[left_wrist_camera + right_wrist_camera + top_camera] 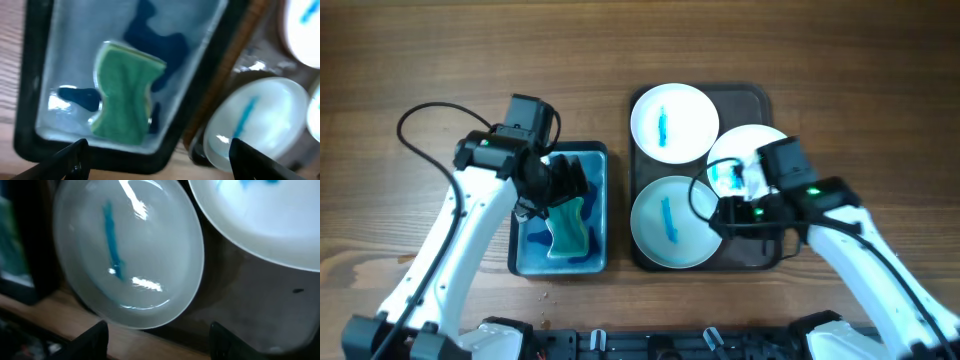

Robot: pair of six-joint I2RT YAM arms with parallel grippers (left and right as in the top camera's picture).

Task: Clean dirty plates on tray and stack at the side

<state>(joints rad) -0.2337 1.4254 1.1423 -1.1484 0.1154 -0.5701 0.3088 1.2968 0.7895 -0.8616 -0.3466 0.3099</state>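
Three white plates with blue smears lie on the dark brown tray (761, 99): one at the back left (674, 122), one at the front left (668, 222) and one at the right (748, 150), partly under my right arm. My right gripper (725, 214) is open and empty, low over the tray between the front-left and right plates. In the right wrist view the gripper (157, 341) hangs by the near rim of the front-left plate (130, 255). My left gripper (563, 185) is open and empty above the green sponge (568, 228).
The sponge (127, 92) lies in a blue tub (533, 258) with a dark rim, left of the tray, with dark blue blotches on its floor. The tub's edge sits close to the tray's left rim. Bare wooden table surrounds both.
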